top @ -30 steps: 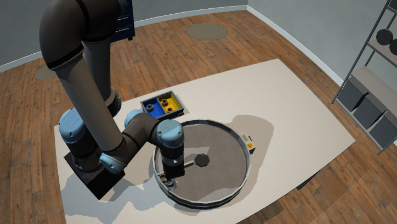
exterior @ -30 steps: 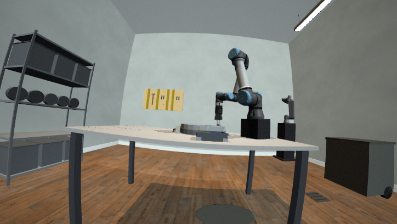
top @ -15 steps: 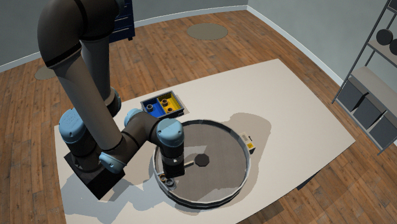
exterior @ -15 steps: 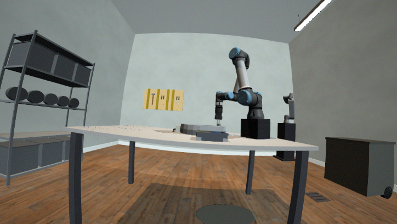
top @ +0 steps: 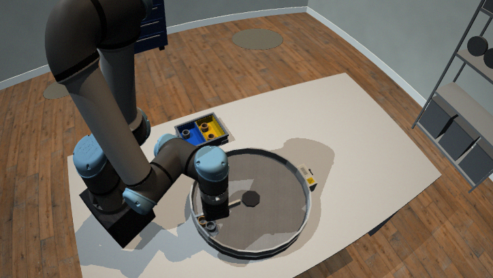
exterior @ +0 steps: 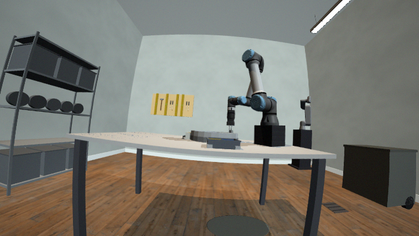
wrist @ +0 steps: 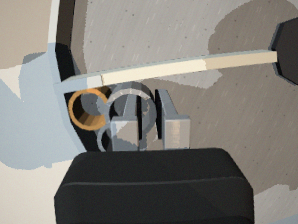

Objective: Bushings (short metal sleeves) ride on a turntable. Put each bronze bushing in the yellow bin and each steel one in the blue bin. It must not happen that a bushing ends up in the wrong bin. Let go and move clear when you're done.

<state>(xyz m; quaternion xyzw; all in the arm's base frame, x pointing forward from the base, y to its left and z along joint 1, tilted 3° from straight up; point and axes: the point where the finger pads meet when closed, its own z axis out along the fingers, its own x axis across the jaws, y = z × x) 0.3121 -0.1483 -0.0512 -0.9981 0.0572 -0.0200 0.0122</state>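
In the outside view we see shelves (top: 442,82) (exterior: 20,102) holding dark rolls (top: 477,45) (exterior: 37,101) on one level and grey boxes (top: 455,138) (exterior: 43,59) on others; on the wall we find a yellow board (exterior: 172,105) with a hammer (exterior: 161,103) on it; to its right, near the corner, we notice a second arm (exterior: 307,113) on a black stand (exterior: 301,147); further right we have a wheeled cabinet (exterior: 378,173), with a floor grate (exterior: 335,207) near it; above, we see a strip light (exterior: 329,17); from the top we also spot blue drawers (top: 150,31) by the wall and a round floor patch (top: 257,38).
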